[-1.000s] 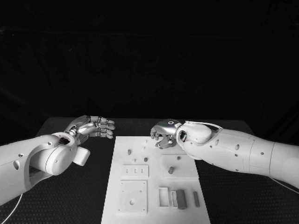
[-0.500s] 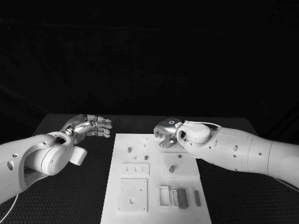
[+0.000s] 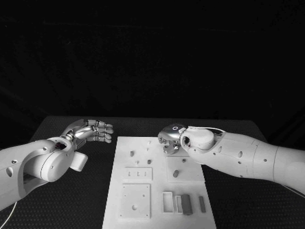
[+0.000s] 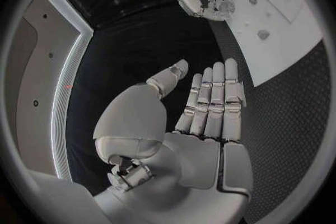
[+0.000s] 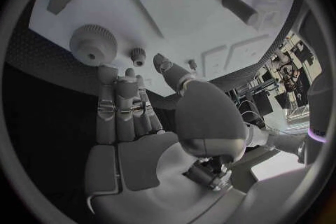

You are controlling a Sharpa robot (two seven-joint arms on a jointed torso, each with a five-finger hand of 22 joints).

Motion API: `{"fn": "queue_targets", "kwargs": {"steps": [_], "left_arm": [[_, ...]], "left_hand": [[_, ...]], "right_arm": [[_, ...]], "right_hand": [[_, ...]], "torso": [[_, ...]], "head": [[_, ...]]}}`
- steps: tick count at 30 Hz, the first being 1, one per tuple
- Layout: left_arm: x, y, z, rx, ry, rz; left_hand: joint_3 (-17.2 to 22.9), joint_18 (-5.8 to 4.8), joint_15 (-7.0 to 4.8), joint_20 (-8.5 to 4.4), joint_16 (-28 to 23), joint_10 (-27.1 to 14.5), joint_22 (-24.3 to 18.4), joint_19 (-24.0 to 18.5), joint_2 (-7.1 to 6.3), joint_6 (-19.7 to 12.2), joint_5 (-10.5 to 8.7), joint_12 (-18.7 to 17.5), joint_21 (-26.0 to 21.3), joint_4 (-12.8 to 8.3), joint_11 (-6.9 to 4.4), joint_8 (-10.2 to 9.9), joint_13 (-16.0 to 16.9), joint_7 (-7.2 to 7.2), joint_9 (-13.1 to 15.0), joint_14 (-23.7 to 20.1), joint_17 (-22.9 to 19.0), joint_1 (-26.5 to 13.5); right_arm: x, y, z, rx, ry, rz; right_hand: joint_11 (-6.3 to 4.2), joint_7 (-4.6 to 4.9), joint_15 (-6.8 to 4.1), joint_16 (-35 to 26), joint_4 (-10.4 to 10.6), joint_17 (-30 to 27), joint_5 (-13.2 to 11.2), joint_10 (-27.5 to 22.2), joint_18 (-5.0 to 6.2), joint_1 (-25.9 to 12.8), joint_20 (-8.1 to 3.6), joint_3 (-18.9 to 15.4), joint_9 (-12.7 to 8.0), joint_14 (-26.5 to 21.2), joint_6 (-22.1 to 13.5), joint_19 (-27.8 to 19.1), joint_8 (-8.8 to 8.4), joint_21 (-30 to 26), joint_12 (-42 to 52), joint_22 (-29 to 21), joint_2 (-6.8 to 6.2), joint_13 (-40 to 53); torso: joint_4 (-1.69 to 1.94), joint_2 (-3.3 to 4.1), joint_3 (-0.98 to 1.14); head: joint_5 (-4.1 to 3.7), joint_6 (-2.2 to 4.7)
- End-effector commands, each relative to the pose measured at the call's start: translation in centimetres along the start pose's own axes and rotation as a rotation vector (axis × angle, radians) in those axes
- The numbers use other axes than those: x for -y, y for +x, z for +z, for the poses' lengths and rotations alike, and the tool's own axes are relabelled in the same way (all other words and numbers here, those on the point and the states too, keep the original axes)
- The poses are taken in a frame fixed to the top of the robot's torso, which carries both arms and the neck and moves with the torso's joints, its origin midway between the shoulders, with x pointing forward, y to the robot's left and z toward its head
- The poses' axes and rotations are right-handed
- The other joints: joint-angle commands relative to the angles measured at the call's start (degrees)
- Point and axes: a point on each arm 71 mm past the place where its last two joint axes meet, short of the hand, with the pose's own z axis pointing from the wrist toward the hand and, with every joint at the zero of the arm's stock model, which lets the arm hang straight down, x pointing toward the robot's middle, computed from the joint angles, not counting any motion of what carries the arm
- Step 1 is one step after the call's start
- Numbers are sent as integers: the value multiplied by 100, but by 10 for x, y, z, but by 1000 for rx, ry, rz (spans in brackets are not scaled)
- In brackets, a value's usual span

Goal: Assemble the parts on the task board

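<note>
White task board (image 3: 159, 191) lies flat mid-worktop, long axis running near to far; small grey parts (image 3: 185, 203) lie in slots at its near right, with pegs (image 3: 132, 153) standing toward its far end.

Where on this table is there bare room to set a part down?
Bare table lies left of the task board, under the left hand, and right of the board. The board's far end, beneath the right hand, is crowded with parts.

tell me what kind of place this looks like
Likely a robotics lab test bench: a black table against a dark backdrop carries a white task board with small parts, such as a toothed gear, and the left hand hovers there while the right hand is down at the board.
</note>
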Motion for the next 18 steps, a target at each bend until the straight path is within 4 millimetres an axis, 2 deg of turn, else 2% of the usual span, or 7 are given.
{"fn": "queue_targets", "kwargs": {"steps": [1, 10, 18], "left_arm": [[2, 1, 1, -9, 9, -1], [2, 0, 0, -8, 7, -1], [2, 0, 0, -8, 6, -1]], "left_hand": [[-37, 109, -3, -4, -39, 4, -8, 53, 6, -7, -27, -37, -38, -9, 40, -27, -5, 36, -3, 33, 8, -53], [-38, 109, -4, -4, -45, 6, -8, 55, 2, -7, -27, -47, -42, -5, 41, -34, -6, 39, -2, 36, 12, -62], [-39, 110, -4, -4, -50, 8, -7, 58, 3, -7, -26, -56, -44, 2, 42, -41, -7, 43, -2, 39, 17, -71]], "right_arm": [[2, 4, 0, -29, 5, -20], [4, 6, -1, -38, 12, -22], [6, 7, -2, -46, 14, -22]], "right_hand": [[-16, -12, -12, 28, -24, -12, 16, 38, 367, 42, -40, 38, 0, 5, 40, -12, 6, 41, 27, 136, 10, 7], [-18, -15, -13, 70, -87, -30, 16, 49, 367, 84, -50, 49, -2, 8, 59, -13, 20, 72, 28, 138, 85, 9], [-46, -2, -38, 139, -133, -53, 15, 138, 367, 145, -60, 49, 11, 19, 153, -10, 74, 127, 63, 141, 214, 27]], "torso": [[3, 40, -1], [13, 83, -5], [9, 106, -12]], "head": [[-1, 5], [-8, 35], [-17, 20]]}}
